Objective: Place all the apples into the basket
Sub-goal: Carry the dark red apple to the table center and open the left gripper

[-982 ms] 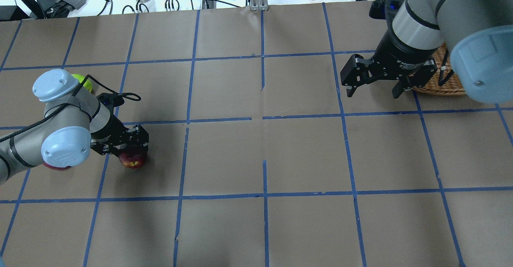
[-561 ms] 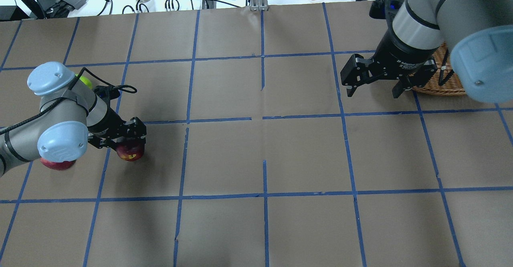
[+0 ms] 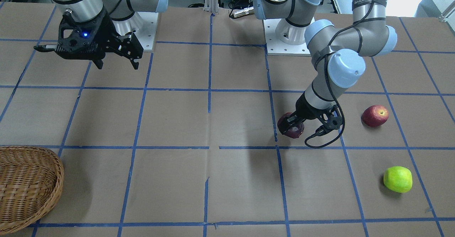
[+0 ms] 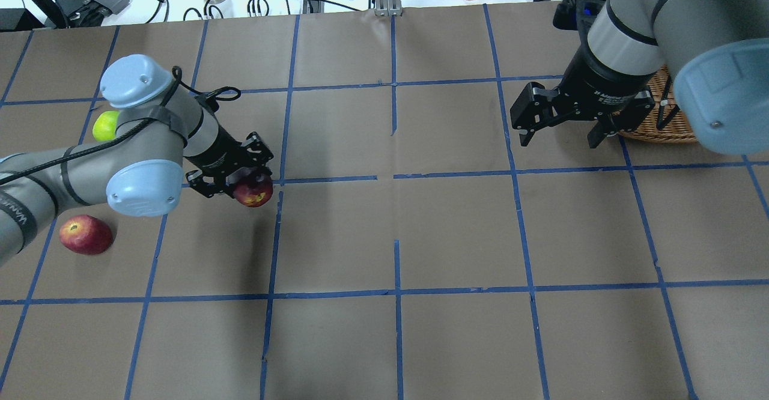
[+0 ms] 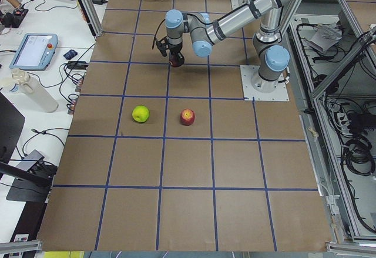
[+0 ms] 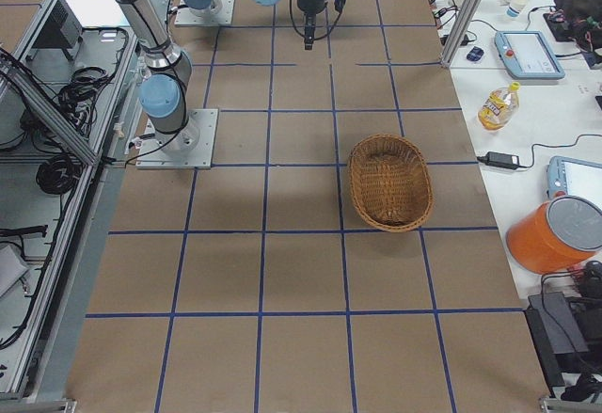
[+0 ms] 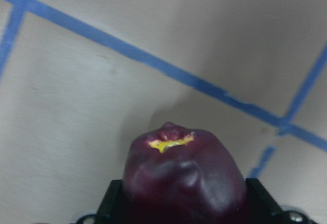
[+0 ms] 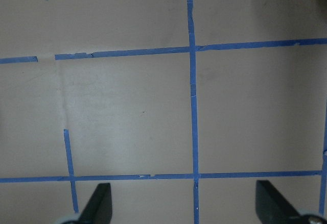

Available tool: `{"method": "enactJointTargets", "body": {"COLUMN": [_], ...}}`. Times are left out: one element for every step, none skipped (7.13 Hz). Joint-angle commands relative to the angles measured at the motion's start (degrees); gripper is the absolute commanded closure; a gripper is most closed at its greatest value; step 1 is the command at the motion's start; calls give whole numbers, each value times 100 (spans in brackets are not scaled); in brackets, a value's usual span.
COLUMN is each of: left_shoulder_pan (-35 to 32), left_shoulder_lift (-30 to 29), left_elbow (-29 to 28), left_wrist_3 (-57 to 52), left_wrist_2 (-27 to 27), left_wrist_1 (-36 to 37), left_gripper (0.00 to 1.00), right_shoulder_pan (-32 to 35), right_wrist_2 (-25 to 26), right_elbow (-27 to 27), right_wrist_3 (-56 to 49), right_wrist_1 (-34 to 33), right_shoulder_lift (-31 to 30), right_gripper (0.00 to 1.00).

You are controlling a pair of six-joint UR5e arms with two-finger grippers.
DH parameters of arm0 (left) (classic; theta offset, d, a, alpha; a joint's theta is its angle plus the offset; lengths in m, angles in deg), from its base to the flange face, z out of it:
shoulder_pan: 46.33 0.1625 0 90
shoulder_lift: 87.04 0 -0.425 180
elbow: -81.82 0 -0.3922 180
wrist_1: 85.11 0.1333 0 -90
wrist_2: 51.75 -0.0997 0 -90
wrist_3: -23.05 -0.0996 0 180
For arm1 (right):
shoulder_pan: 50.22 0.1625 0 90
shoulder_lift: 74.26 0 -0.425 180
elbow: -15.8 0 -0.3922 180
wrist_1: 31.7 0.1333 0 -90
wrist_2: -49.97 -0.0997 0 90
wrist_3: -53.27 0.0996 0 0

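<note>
Maroon apple (image 7: 184, 178): held off tabletop (image 4: 456, 232), pinched in left claw (image 3: 292, 123), well apart from basket (image 3: 21, 183). Likely firm, smooth-skinned, apt to roll; best gripped across its widest girth. Red apple (image 4: 86, 235), green apple (image 3: 397, 179): loose on tabletop. Right claw (image 4: 559, 140): spread, empty.

raised apple (image 4: 253, 193): left of centre | near apple (image 4: 86, 235), far apple (image 4: 106, 125): left end | basket (image 3: 32, 194): right end

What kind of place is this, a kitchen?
Probably a robot lab, not a kitchen: robot arms bolted to a table taped into blue squares, control tablets and cables alongside.
</note>
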Motion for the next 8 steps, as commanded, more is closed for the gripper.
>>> {"method": "enactJointTargets", "body": {"left_shoulder_pan": [-1121,-1534,-1747,-2019,-2309,-2329,-2338,-2321], "left_shoulder_lift": [-338,-548,-812,-1067,-1208,-1375,-1325,-1307], "left_elbow": [-530,-758,-1039,-1189,-1260,-1252,-1209,-1234], "left_wrist_3": [2043,2600,3276,3779,3923,3916,3846,3706], "left_wrist_2": [21,169,658,698,646,619,593,497], "left_wrist_1": [45,54,106,237,247,247,326,457], "left_gripper": [83,83,84,84,83,66,18,0], "right_shoulder_pan": [-5,3,3,-5,-5,-5,3,-5], "right_wrist_2": [7,7,16,7,7,16,25,16], "right_elbow": [0,-9,-9,-9,-9,-9,-9,-18], "right_wrist_3": [0,0,0,0,0,0,0,0], "right_wrist_1": [-7,-7,-7,-7,-24,-24,-16,-7], "right_shoulder_lift": [0,0,0,0,0,0,0,0], "right_gripper": [0,0,0,0,0,0,0,0]}}
